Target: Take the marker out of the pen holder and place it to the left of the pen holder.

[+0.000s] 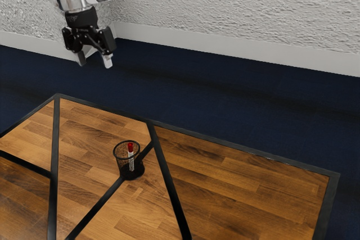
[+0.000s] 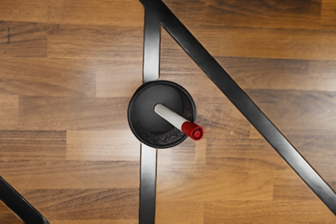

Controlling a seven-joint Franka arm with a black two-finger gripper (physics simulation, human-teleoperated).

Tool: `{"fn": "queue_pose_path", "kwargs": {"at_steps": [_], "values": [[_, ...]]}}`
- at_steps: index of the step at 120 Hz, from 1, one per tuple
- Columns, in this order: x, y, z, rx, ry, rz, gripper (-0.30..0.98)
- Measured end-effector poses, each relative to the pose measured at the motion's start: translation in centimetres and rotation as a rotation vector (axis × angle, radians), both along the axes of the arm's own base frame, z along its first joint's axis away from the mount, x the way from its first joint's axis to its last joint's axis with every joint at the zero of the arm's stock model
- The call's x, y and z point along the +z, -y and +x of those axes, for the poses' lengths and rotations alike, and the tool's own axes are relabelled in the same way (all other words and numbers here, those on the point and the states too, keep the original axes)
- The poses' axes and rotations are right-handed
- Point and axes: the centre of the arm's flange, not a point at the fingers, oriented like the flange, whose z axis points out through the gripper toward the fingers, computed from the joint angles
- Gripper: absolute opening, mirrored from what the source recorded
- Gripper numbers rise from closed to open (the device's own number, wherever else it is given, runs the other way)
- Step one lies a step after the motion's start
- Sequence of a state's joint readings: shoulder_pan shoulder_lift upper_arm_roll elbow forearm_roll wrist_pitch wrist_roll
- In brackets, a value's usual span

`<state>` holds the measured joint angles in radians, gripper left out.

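High above the table, at the exterior view's upper left, my gripper (image 1: 94, 61) stands open, its two fingertips apart with nothing between them. Well below it, the black mesh pen holder (image 1: 120, 161) stands upright on the table. A white marker (image 1: 131, 161) with a red cap leans inside it, cap end up near the rim. Seen from above in the wrist view, the round pen holder (image 2: 137, 129) holds the marker (image 2: 171, 116), whose red end reaches out over the rim. No contact exists between my gripper and either of them.
The wooden table (image 1: 242, 189) has black inlaid strips and a dark edge frame. One strip runs beneath the pen holder. Behind the table lie a dark blue floor (image 1: 197, 88) and a rough white wall (image 1: 242, 9).
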<state>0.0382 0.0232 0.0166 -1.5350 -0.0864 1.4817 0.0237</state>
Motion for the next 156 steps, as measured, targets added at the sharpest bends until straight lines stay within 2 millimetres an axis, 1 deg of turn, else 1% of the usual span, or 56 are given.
{"fn": "queue_pose_path", "kwargs": {"at_steps": [9, 13, 18, 27, 36, 50, 56, 68, 81, 91, 116, 147, 156], "values": [[-1.3, 0.9, 0.6, -0.01, -0.017, 0.005, 0.69], [-2.6, 1.1, 1.4, -0.012, -0.036, 0.006, 0.69], [-4.9, 0.9, 2.6, -0.005, -0.072, 0.007, 0.69], [-9.7, -0.6, 4.9, 0.025, -0.146, 0.008, 0.69], [-14.6, -0.4, 7.8, 0.026, -0.205, 0.013, 0.69], [-21.2, -1.0, 10.5, 0.043, -0.283, 0.015, 0.69], [-23.2, -1.3, 11.3, 0.051, -0.305, 0.021, 0.69], [-26.0, -1.2, 11.9, 0.054, -0.319, 0.034, 0.69], [-27.9, -0.2, 12.3, 0.04, -0.317, 0.057, 0.68], [-29.1, 0.1, 12.1, 0.037, -0.33, 0.067, 0.63], [-28.8, 0.8, 10.2, 0.063, -0.465, 0.073, 0.55], [-28.6, 5.2, 8.1, 0.055, -0.62, 0.097, 0.47], [-28.8, 5.7, 7.7, 0.063, -0.649, 0.105, 0.44]]}}
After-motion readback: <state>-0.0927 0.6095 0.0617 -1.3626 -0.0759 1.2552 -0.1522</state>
